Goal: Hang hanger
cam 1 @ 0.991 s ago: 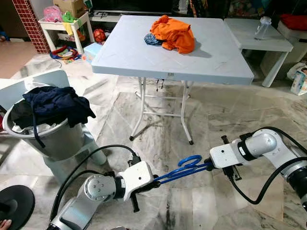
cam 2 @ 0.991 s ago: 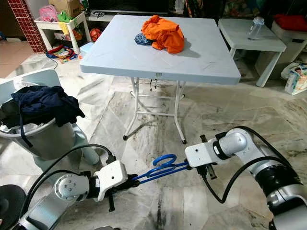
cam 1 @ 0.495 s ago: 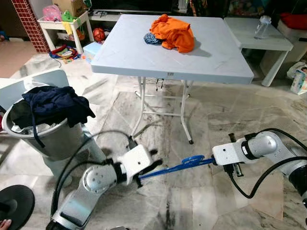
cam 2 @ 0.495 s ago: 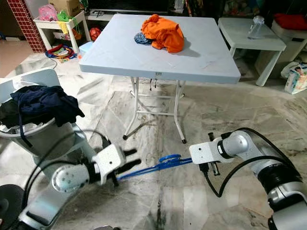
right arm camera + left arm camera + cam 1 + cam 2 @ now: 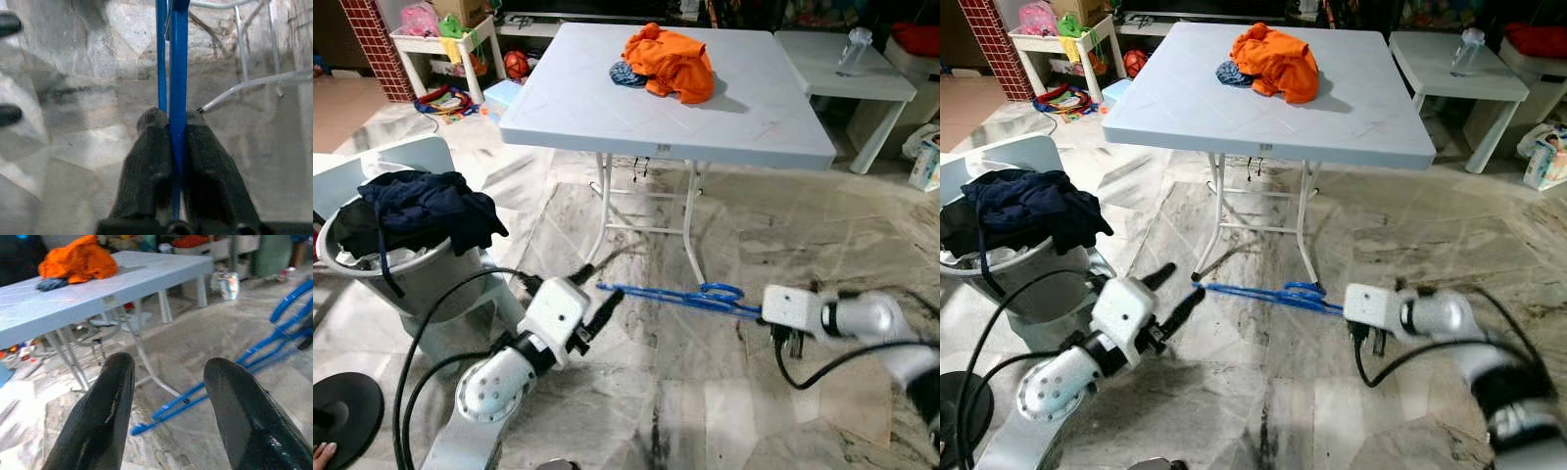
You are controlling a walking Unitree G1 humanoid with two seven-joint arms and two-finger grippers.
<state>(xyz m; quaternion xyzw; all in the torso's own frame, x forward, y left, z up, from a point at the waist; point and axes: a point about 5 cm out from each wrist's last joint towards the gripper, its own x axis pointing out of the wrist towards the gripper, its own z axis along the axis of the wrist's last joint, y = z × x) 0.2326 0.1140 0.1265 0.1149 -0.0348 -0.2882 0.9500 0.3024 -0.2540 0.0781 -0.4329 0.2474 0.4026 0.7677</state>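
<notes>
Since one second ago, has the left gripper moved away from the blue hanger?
Yes. The left gripper let go of the blue hanger and now sits open, nearer the laundry bucket.

Before me a white folding table point(image 5: 607, 108) stands on the veined marble floor point(image 5: 754, 225), orange clothes point(image 5: 674, 64) near its far edge; a side table point(image 5: 842, 73) stands beyond.

I can read no text anywhere before me. A small dark label point(image 5: 664, 149) sits on the near edge of the white folding table point(image 5: 587, 108), and a printed box point(image 5: 926, 162) stands at far right, but both are too small to read.
</notes>
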